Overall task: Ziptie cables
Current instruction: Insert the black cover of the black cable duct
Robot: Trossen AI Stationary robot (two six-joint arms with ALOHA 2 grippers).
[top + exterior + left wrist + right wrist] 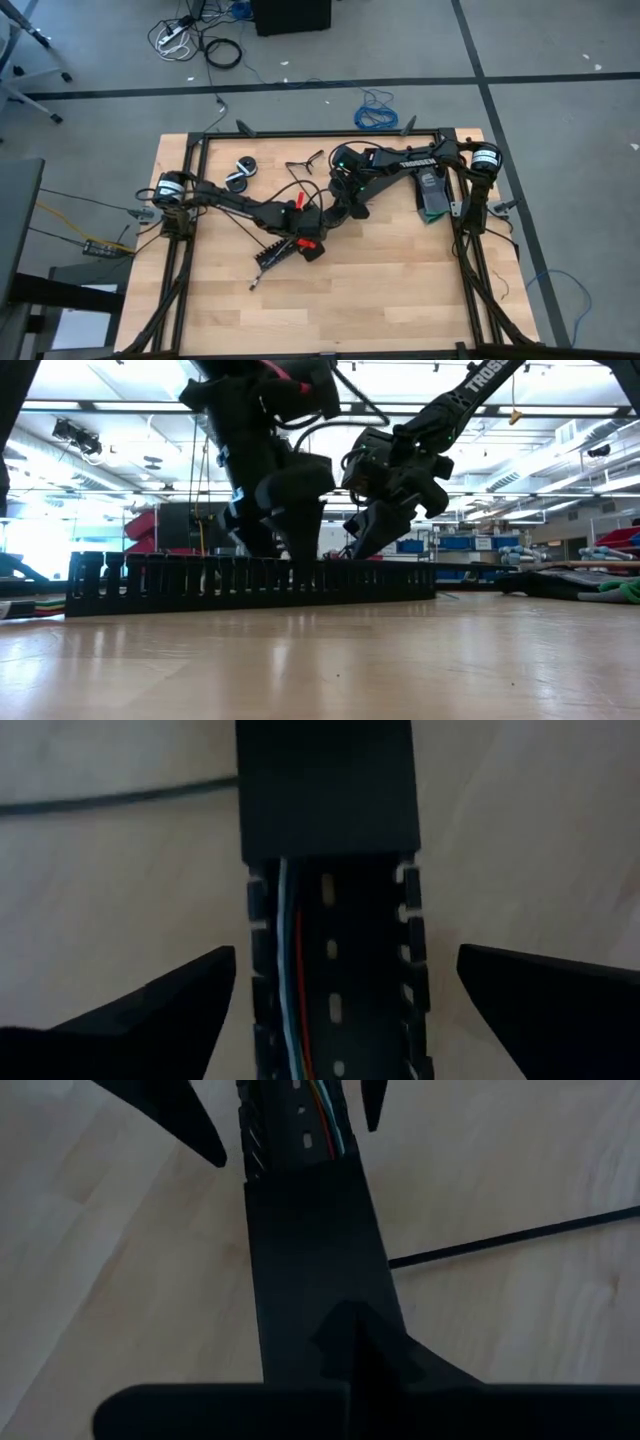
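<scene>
A black slotted cable duct (250, 582) lies flat on the wooden table (400, 290). Thin blue, red and pale cables (293, 980) run inside its open stretch, and a solid black cover (325, 790) closes the rest. My left gripper (346, 952) is open. Its fingers stand on either side of the open stretch, clear of the duct's walls, and point steeply down. My right gripper (350, 1355) is shut over the cover. A thin black strip (520, 1235) lies on the table beside the duct. My right gripper has its shut fingertips (352, 1342) on the top of the duct's solid cover (315, 1250), slanting down onto it and lying along the duct. The duct stays flat on the table. Whether the tips only touch the cover or bear down on it does not show.
Two black round rolls (240, 175) and a splayed bunch of thin black strips (304, 160) lie at the far left of the table. A dark green and black object (432, 195) sits at the right. Black frame rails (320, 133) edge the table. Bare wood lies toward the near edge.
</scene>
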